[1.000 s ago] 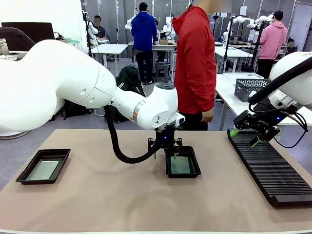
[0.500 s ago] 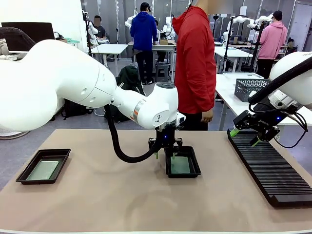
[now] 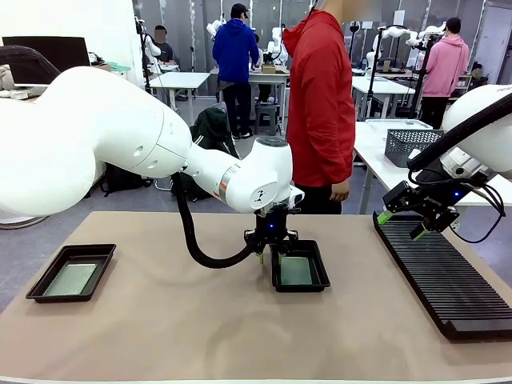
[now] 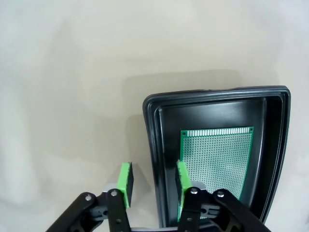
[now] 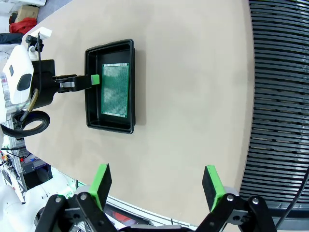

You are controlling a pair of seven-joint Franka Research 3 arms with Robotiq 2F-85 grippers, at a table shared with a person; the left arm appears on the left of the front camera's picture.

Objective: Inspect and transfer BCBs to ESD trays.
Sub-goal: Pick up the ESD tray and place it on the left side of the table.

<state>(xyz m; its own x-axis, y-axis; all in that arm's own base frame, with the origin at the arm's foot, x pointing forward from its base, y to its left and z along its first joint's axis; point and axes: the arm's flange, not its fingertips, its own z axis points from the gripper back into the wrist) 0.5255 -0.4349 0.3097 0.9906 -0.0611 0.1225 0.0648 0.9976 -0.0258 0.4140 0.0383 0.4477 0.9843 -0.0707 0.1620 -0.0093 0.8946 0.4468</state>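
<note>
My left gripper [image 4: 152,181] is down at the black tray [image 4: 153,145] in the middle of the table [image 3: 160,320]. Its two green fingers [image 4: 126,183] stand on either side of the tray's side wall, one outside on the table and one inside the tray. There is a small gap on each side of the wall, so I cannot tell if they pinch it. A green board [image 4: 217,164] full of tiny holes lies flat on the tray's floor, just beside my inner finger. My right gripper [image 5: 157,186] hangs in the air by the long black ribbed rack [image 5: 280,96], far from that tray, with its fingers spread wide and nothing between them. Another black tray [image 3: 70,272] sits near the left edge of the table with a pale green board [image 3: 70,280] lying in it. I can read no words or labels on the boards or trays
</note>
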